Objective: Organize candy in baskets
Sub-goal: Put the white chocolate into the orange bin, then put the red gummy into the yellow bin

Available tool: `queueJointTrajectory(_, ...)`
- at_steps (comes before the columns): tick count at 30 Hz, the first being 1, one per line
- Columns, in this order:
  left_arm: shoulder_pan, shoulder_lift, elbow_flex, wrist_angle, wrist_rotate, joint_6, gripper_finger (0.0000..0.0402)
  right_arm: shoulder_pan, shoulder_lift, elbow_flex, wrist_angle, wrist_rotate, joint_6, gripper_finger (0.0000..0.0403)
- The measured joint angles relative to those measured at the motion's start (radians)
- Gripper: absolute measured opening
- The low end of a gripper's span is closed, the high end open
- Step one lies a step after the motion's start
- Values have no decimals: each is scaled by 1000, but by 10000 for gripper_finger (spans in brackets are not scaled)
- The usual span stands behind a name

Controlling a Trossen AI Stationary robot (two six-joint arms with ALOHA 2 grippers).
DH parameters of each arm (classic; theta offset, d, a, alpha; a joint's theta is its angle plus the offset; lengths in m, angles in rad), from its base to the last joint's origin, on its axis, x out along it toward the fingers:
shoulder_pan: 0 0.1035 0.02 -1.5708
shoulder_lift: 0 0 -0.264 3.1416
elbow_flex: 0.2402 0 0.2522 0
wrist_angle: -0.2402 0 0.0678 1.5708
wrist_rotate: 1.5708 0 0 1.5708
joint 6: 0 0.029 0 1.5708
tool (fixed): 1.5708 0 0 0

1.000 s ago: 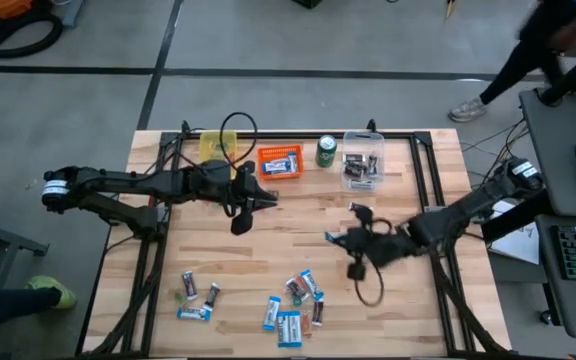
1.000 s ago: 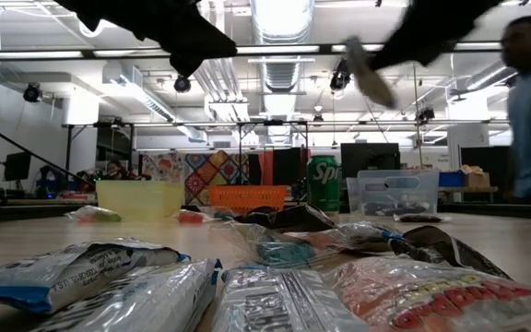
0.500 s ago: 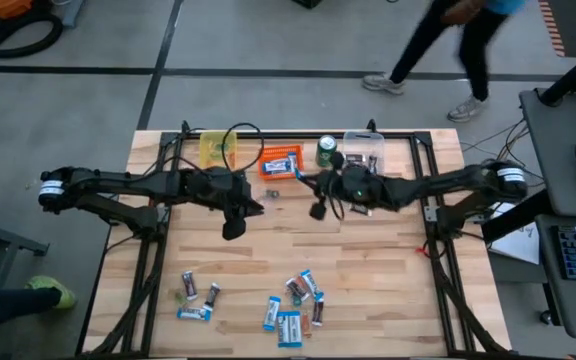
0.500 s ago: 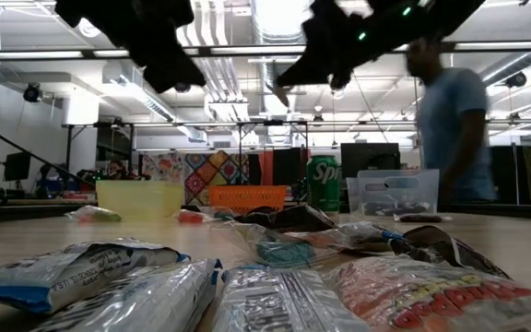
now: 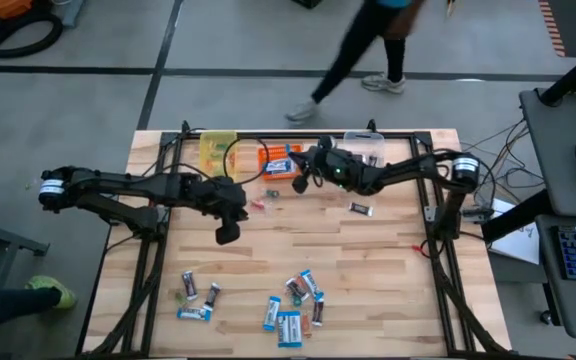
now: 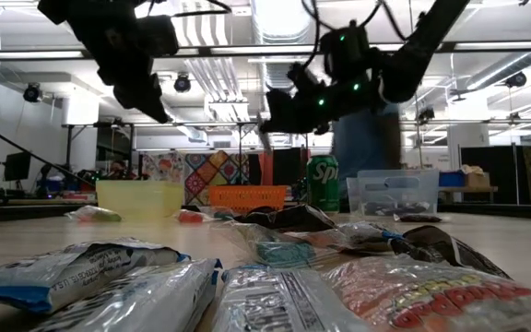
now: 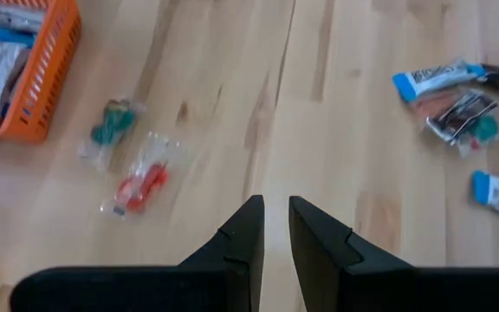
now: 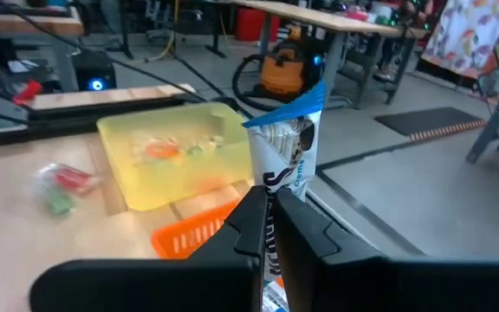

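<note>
- Wooden table (image 5: 388, 270) carries three baskets along its far edge: a yellow basket (image 5: 214, 148), an orange basket (image 5: 279, 160) and a clear basket (image 5: 364, 148), with a green can (image 6: 323, 183) between the last two.
- Right hand (image 8: 271, 227) is pinched tight on a blue-and-white bar (image 8: 288, 143), held upright above the orange basket, which already has bars in it.
- Left hand (image 7: 275, 227) hangs over the middle of the table, its fingers nearly together and holding nothing; a red sweet (image 7: 139, 185) and a green sweet (image 7: 111, 123) lie close by.
- More candy (image 5: 293, 303) sits in a loose pile near the front edge.
- Risk: the yellow basket stands right beside the orange one, so a release slightly off could put the bar on a rim or in the wrong basket.
- Writing: the bar's wrapper seems to read "Creme"; the can shows "Sp".
</note>
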Motion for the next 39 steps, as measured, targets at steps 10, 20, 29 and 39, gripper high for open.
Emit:
queueJointTrajectory(10, 0, 8, -66, 25, 0, 10, 40, -6, 86, 69, -12, 7, 16, 13)
queueJointTrajectory(20, 0, 14, -127, 130, 0, -7, 40, -6, 89, 77, -58, 6, 22, 29)
queueJointTrajectory(29, 0, 17, -127, 188, 0, -6, 40, -8, 89, 78, -98, 0, 21, 54)
queueJointTrajectory(39, 0, 23, -125, 287, 0, 36, 40, -3, 61, 77, -96, 0, 79, 135)
